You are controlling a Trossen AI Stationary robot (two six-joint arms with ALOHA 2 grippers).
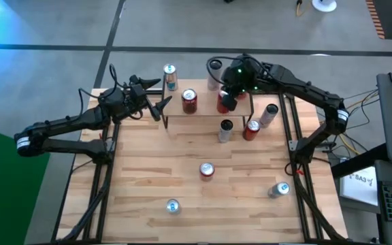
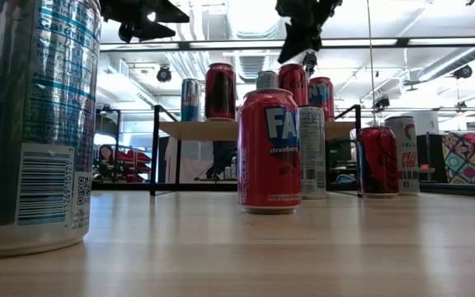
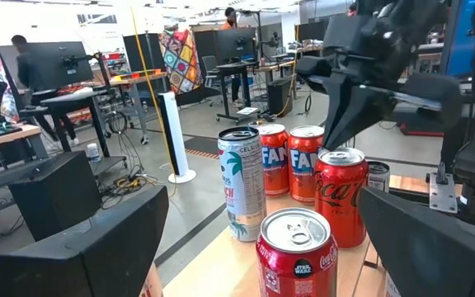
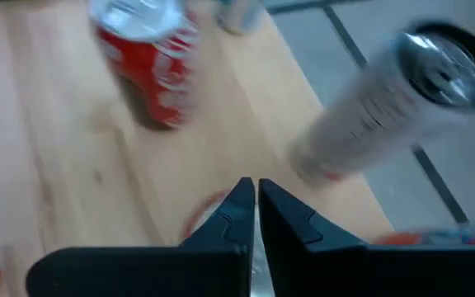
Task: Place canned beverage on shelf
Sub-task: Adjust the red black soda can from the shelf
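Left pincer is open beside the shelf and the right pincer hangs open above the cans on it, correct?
Not quite. The right pincer is shut: the right wrist view shows its fingers pressed together, holding nothing. The rest holds: in the high view the left pincer is open beside the shelf, and the right one hangs above the cans on it.

A pale slatted wooden tabletop [image 1: 182, 177] with smooth, lightly sheened planks and visible grain. On it stands a small shelf [image 1: 203, 109] with a light matt wooden plank top and thin black metal legs. Glossy red aluminium cans [image 2: 269, 150] have bright, reflective brushed-metal lids, and a tall white printed can [image 3: 241, 183] has a dark one. A slim silver metal can [image 4: 390, 103] lies beyond the matt black, hard plastic-looking fingers [image 4: 229, 216] of the right gripper [image 4: 255, 194]. The left gripper's [image 1: 156, 95] fingers look equally dark and dull.
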